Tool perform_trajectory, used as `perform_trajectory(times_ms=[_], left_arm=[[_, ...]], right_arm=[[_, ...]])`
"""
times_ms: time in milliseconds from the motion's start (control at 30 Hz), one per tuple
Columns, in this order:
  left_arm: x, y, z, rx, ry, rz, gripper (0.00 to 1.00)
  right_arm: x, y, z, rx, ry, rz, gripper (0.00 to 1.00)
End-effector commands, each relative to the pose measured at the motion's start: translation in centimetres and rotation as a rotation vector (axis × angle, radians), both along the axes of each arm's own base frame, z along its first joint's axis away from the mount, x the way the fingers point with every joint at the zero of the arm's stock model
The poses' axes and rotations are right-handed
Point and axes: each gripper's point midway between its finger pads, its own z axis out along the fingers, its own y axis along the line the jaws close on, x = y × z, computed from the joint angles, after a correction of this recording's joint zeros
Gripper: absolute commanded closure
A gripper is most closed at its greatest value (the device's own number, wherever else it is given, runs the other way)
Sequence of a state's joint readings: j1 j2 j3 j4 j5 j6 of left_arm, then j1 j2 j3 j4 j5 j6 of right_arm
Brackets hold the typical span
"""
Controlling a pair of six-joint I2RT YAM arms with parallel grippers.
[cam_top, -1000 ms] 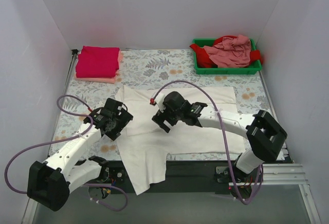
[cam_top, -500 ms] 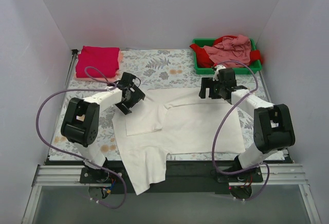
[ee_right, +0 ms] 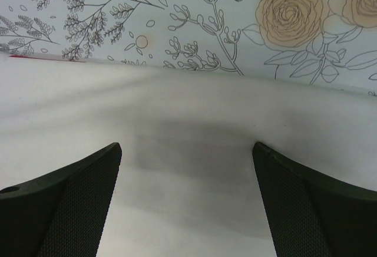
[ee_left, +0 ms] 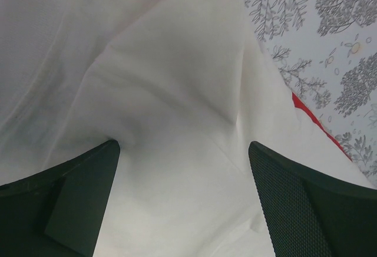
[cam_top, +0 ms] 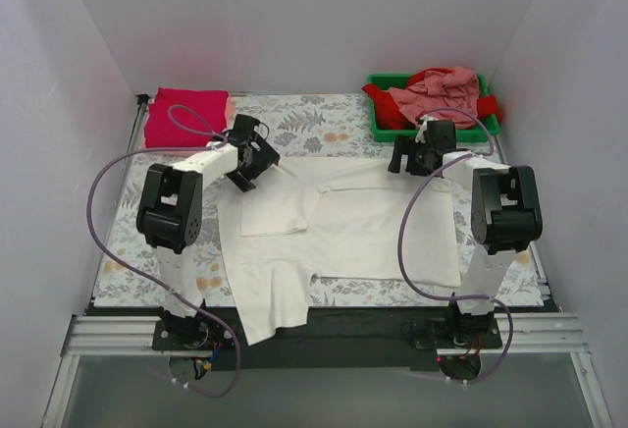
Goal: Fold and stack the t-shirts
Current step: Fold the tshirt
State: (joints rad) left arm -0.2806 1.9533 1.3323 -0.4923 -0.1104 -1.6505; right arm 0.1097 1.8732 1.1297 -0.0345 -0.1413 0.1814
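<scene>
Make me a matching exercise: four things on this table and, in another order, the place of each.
1. white cloth t-shirt
2. folded crimson cloth t-shirt
3. crumpled dusty pink cloth t-shirt
4. green plastic tray

A. far left corner of the table
B. inside the tray
C. far right corner
D. spread out in the middle

Pairs: 1-D, 2-A, 3-B, 4-C.
</scene>
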Motion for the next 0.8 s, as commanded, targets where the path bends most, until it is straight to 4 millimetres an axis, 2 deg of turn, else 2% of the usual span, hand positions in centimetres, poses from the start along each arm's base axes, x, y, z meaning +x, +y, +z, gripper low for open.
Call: perform_trajectory(times_ms=[0, 233, 367, 500, 633, 767], left_arm=[[0.4, 2.0, -3.7, 0.064, 0.075, 0.012, 0.08], [2.7, 2.5, -4.0, 0.066, 0.062, 0.011, 0.08], [3.0, 2.4, -4.1, 0.061, 0.061, 0.004, 0.08], [3.4, 2.3, -3.8, 0.06, 0.046, -0.003, 0.08], [4.7, 2.2, -2.7, 0.069, 0.018, -0.015, 0.08], [4.8, 1.8, -0.4, 0.052, -0.012, -0.036, 0.08]], right_arm=[[0.2, 0.0, -1.6, 0.009, 0.046, 0.0, 0.02], [2.2, -0.5, -1.5, -0.014, 0.018, 0.003, 0.02], [3.3, -0.3, -1.9, -0.011, 0.012, 0.031, 0.02], [4.5, -0.1, -1.1, -0.014, -0.02, 0.049, 0.02], [5.4, -0.4, 0.3, -0.031, -0.055, 0.072, 0.02], [5.5, 0.0, 4.3, -0.017, -0.126, 0.103, 0.02]])
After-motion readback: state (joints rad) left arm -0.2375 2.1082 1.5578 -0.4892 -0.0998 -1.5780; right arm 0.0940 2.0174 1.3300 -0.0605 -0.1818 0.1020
